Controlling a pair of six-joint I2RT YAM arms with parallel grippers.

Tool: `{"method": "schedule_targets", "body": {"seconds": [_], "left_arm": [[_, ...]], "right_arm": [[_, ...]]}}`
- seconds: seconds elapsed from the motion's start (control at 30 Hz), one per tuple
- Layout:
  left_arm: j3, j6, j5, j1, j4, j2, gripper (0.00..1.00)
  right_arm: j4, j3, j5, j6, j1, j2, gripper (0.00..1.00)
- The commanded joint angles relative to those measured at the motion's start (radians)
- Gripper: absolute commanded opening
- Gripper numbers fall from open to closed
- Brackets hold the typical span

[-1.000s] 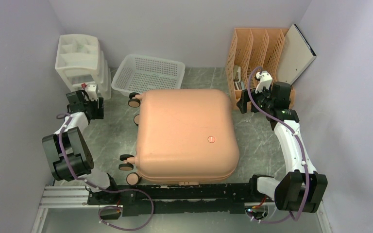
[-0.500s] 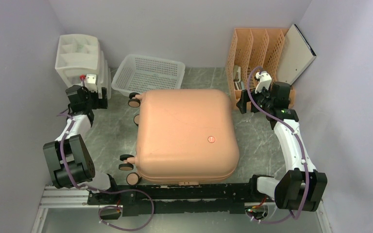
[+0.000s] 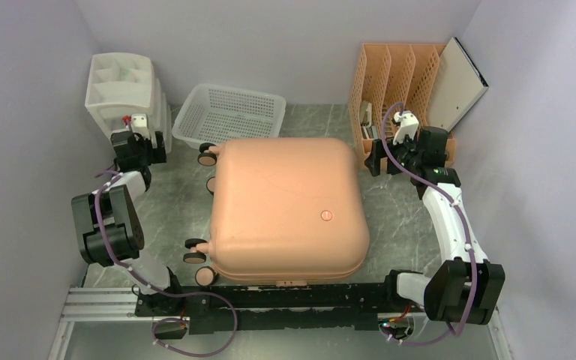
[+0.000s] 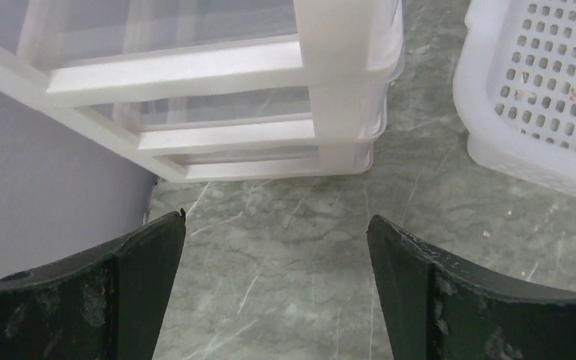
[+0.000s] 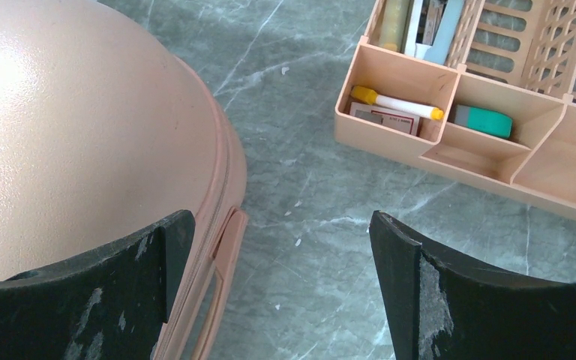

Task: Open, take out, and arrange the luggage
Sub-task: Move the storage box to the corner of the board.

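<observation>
The salmon-pink suitcase (image 3: 289,208) lies flat and closed in the middle of the table, black wheels at its left side, round logo on its lid. In the right wrist view its rounded shell (image 5: 82,135) and side handle (image 5: 225,255) show at the left. My right gripper (image 3: 375,157) is open and empty, just off the suitcase's far right corner; in its own view the gripper (image 5: 281,217) hangs over bare floor beside the handle. My left gripper (image 3: 141,142) is open and empty at the far left, apart from the suitcase; in its own view the gripper (image 4: 276,221) faces the drawer unit.
A white plastic drawer unit (image 3: 124,90) stands at the far left, seen close in the left wrist view (image 4: 217,112). A white perforated basket (image 3: 229,114) sits behind the suitcase. An orange-tan file rack (image 3: 397,82) with pens and tape (image 5: 480,120) stands far right, a grey board (image 3: 457,82) leaning beside it.
My left arm has moved toward the back, bringing its gripper up close to the drawer unit. The right arm and the suitcase have hardly moved.
</observation>
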Motion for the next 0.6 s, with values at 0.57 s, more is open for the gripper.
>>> {"method": "schedule_targets", "body": {"seconds": [0.57], "left_arm": [[0.171,-0.144,-0.135,-0.039,0.159,0.182,0.92]], "right_arm": [[0.013,0.026,-0.009,0.007,-0.005,0.034,0.92]]}}
